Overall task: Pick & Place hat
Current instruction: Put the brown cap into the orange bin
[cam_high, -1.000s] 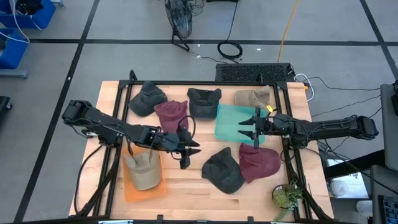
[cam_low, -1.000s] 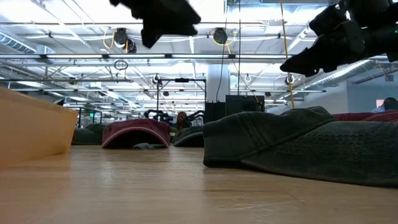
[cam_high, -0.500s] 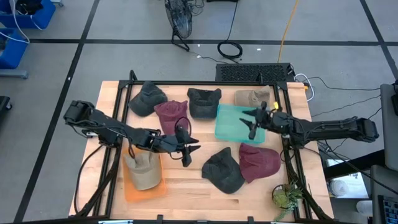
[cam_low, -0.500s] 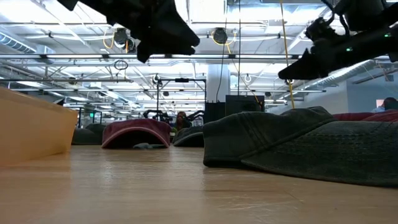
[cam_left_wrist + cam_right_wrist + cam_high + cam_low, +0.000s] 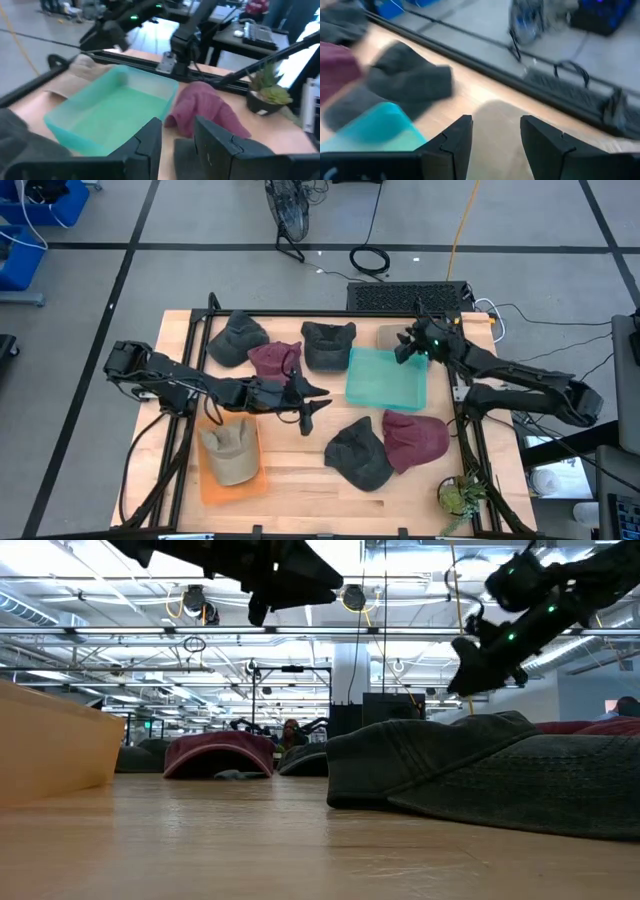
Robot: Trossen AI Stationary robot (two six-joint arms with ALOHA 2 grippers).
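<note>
A grey tiled floor (image 5: pixel 200 220) with dark seams surrounds the pale wooden bench (image 5: pixel 300 465), which carries a black tube frame (image 5: pixel 330 314) along its far edge and sides. In the low view the room behind is a hall with white ceiling trusses (image 5: pixel 120 650).

The clearest open surface lies along the near edge of the bench and in the strip between the orange bin and the dark grey soft cloth cap (image 5: pixel 360 455) near the middle. That cap touches a maroon cloth cap (image 5: pixel 418 440) on its right. A tan cloth cap (image 5: pixel 230 452) sits in the orange bin.

Along the far edge lie a row of caps: a grey cap (image 5: pixel 237 338), a second maroon cap (image 5: pixel 273 362), a black cap (image 5: pixel 328 342) and a beige cap (image 5: pixel 398 336). The translucent teal rectangular plastic bin (image 5: pixel 387 377) sits just in front of the black and beige caps, with low straight walls.

The left gripper (image 5: pixel 310 402) hovers over bare wood between the far maroon cap and the teal bin; its jaws stand partly apart and hold nothing. The right gripper (image 5: pixel 408 345) hangs above the beige cap at the far right corner of the bin; its jaws stand apart, empty.

A small green potted plant (image 5: pixel 460 495) stands at the near right corner.
</note>
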